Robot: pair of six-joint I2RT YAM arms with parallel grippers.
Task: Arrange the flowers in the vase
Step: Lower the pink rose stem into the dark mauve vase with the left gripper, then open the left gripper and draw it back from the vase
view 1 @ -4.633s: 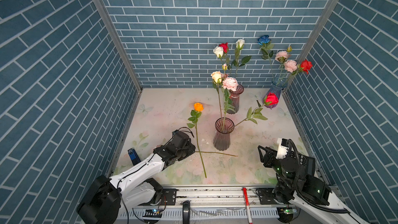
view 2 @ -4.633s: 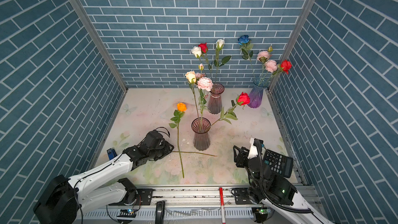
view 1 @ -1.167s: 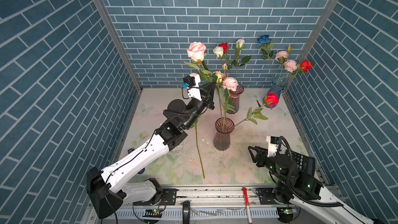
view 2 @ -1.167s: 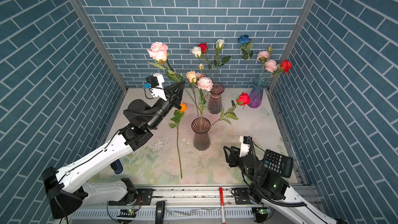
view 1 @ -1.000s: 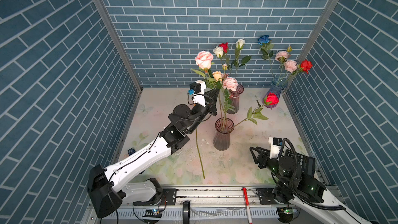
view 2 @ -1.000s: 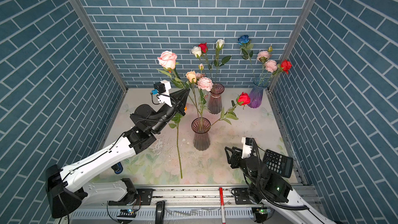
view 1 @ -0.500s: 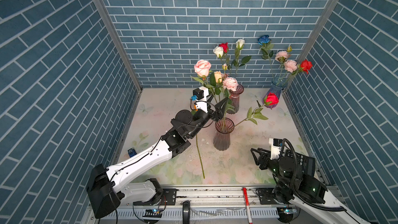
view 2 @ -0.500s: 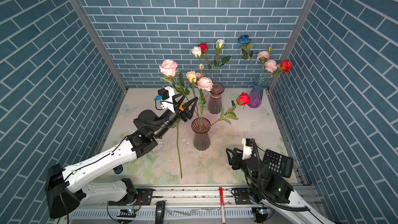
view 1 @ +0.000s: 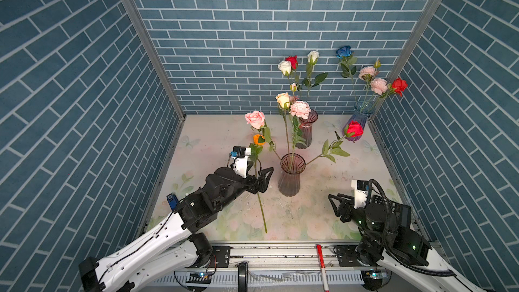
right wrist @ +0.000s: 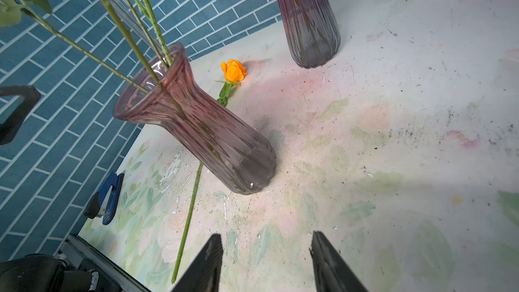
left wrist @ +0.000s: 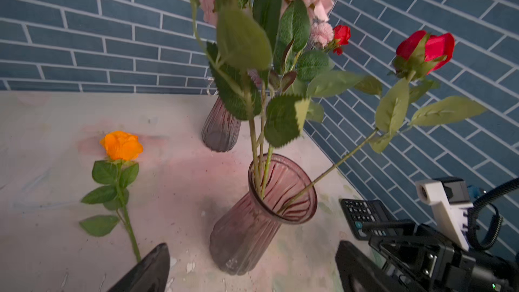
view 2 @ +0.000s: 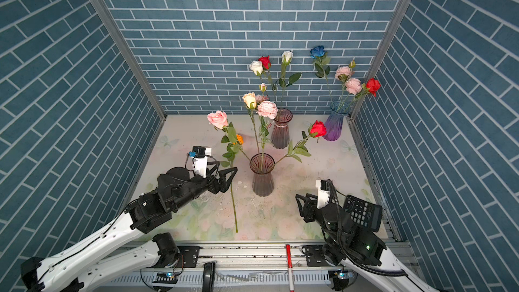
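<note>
Near vase (view 1: 292, 176): holds four flowers (view 1: 255, 119)
Orange rose (left wrist: 121, 146): lies unplaced, vase's 9 o'clock
My left gripper (view 1: 265, 179), right gripper (right wrist: 266, 237): released, empty

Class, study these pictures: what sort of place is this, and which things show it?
Probably a robot test cell, not a home: blue brick-patterned panels box in a floral-printed tabletop, a left arm and right arm mount on a metal rail at its front, and flowers stand in glass vases.

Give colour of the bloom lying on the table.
The lying flower: orange bloom, green stem; clearest in the left wrist view.
</note>
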